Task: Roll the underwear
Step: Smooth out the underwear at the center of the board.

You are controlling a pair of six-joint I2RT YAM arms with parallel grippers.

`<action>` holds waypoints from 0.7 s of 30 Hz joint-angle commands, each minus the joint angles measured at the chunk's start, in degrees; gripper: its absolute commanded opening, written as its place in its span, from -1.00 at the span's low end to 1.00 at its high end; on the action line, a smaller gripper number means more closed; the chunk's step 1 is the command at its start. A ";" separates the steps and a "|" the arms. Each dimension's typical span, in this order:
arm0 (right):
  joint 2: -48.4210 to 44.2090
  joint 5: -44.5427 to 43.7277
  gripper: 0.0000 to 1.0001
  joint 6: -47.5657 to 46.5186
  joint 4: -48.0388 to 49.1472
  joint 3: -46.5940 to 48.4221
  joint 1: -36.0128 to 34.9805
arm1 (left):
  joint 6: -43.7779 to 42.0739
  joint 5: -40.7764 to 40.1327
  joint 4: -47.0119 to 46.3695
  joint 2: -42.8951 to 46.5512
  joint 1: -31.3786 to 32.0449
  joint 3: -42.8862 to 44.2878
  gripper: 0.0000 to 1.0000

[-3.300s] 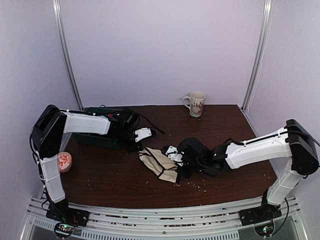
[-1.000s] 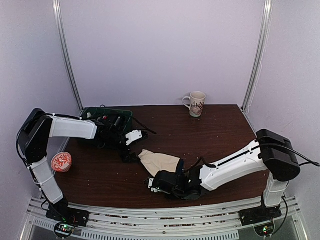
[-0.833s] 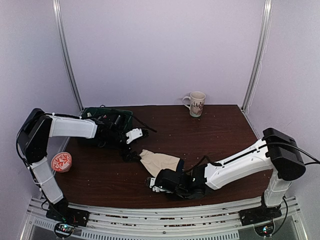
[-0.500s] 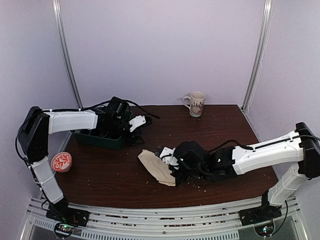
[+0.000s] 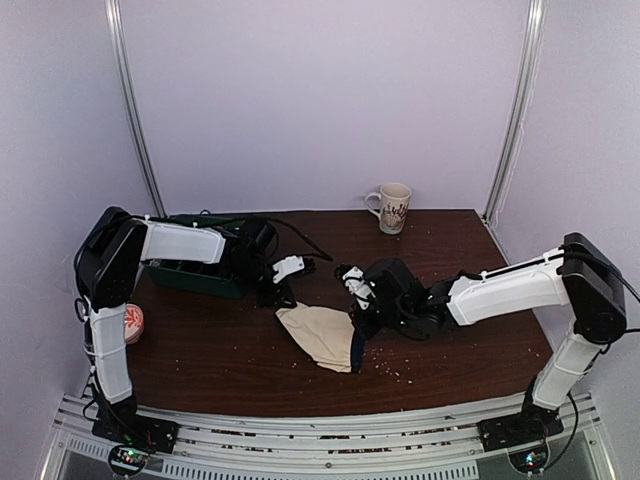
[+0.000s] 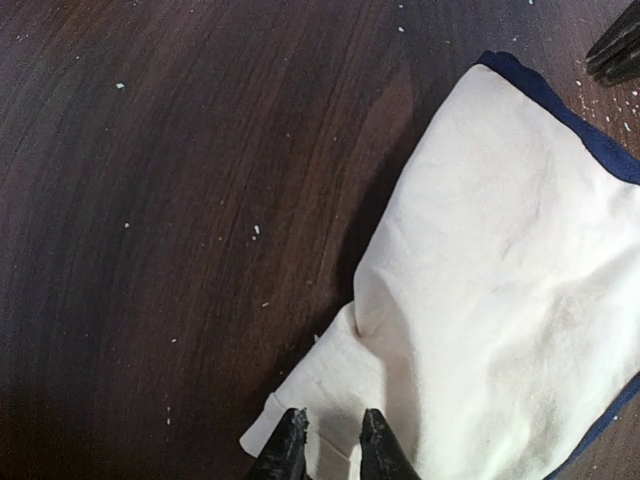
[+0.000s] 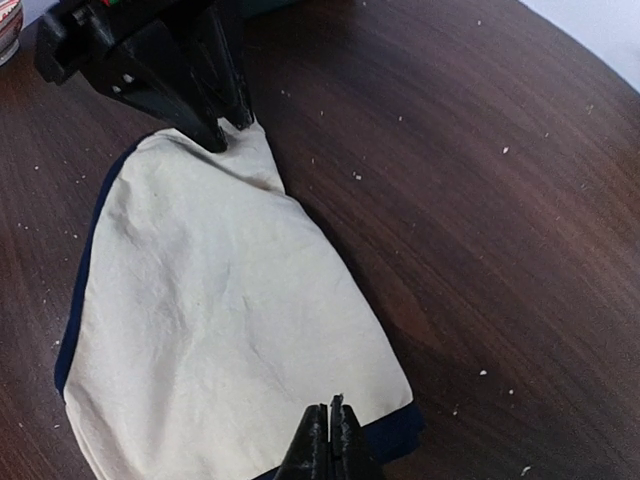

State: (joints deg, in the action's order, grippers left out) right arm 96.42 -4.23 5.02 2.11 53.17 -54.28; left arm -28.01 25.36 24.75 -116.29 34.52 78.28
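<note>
As left gripper point(image 6: 331, 442) pinches one end and right gripper point(image 7: 330, 418) hovers near the other, underwear point(image 5: 320, 335) spread flat

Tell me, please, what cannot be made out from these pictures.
Bin contents: top view, left arm covers them.
Mug print: top view, too small.
Left gripper grip on the underwear: left wrist view, bottom edge cuts the fingers.
Part of the hem: right wrist view, right gripper's shut fingers cover it.

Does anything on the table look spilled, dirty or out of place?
Yes: small white crumbs lie scattered over the dark table around the cream underwear, as if something spilled. Nothing else looks odd.
</note>
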 commanded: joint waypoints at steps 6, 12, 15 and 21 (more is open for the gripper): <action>7.97 8.65 -0.97 7.44 -1.05 1.47 4.14 | 4.52 -6.30 -3.00 -2.70 0.54 0.40 -0.56; 10.02 8.72 -0.99 9.35 -2.76 2.27 6.46 | 4.73 -12.63 -4.85 -3.74 1.40 -0.96 -0.49; 9.51 8.96 -0.99 9.40 -2.89 1.62 7.07 | 4.86 -15.44 -5.16 -3.96 2.22 -1.13 -0.47; 9.48 9.29 -0.95 9.22 -5.24 1.94 7.55 | 6.12 -20.47 -7.25 -2.61 2.48 -2.14 -0.44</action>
State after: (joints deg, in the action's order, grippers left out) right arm 105.60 4.49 13.76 0.27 54.78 -47.27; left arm -23.18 11.68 18.96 -118.83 37.01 78.00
